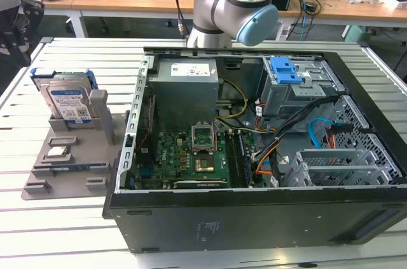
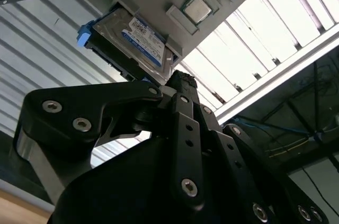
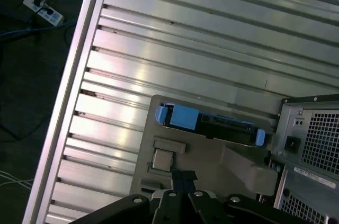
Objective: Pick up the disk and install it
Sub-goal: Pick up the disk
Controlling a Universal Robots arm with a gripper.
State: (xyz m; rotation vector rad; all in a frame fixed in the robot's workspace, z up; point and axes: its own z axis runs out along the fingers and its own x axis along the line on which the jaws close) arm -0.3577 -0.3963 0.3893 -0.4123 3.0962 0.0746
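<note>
Disk (image 3: 183, 117) and gripper (image 3: 180, 175) are apart. In both wrist views the gripper (image 2: 181, 80) hangs over the work with its fingertips together and nothing between them. Just past them lies the grey holder (image 3: 212, 155), a small square chip (image 3: 160, 159) seated in it, and then the disk (image 2: 135, 36) standing on edge in its slot, blue carrier frame uppermost.

Picking up looks like the step in hand, not yet begun. To do it well, I judge the fingers need to part enough to straddle the thin body and close on its flat faces. The lift should be straight up so the holder does not tip.

In the exterior view the disk (image 1: 68, 100) stands at the exterior view's left of the open computer case (image 1: 254, 218) on the slatted table (image 1: 38, 231), well apart from the blue-latched drive cage (image 1: 286, 75). Its blue-and-white label carries a barcode, but the print is too small to read.
</note>
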